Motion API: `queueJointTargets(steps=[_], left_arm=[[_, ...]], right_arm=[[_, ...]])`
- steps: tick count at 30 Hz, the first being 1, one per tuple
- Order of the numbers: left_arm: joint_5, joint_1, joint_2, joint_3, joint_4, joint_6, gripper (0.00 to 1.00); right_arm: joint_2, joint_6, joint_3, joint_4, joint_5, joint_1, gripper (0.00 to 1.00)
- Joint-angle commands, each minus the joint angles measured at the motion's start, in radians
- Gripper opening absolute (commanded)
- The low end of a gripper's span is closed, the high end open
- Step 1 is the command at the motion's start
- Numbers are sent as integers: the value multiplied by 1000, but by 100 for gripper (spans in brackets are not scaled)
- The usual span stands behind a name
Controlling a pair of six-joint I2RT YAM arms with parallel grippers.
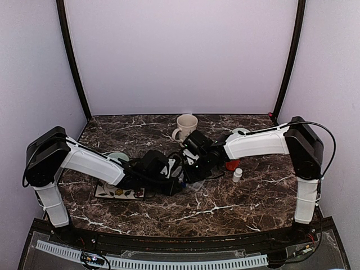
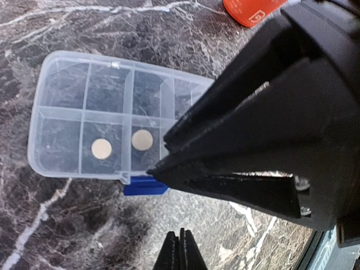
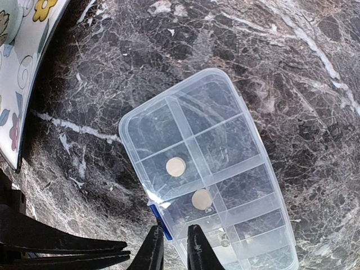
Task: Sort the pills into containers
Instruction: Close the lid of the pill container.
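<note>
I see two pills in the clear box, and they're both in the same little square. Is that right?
Not quite. The clear box does hold two pills, but not in the same square: one pill and the other pill lie in neighbouring compartments, a divider between them. The right wrist view shows it.

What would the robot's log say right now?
pills: two, in neighbouring organiser compartments | right claw: at blue latch edge | left claw: shut, beside organiser
</note>
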Motion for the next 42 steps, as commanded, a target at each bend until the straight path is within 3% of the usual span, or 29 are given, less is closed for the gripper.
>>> queueJointTargets(steps=[1,12,42], left_arm=[[-7,-5,16,17,18,6,0],[-61,-5,112,62,64,-34,0],[-124,4,132,92,-6,-23,0]], right_arm=[[36,9,-21,-15,-7,11,15],[28,8,-18,-21,-12,11,15],[-57,9,6,-4,65,-30,23]])
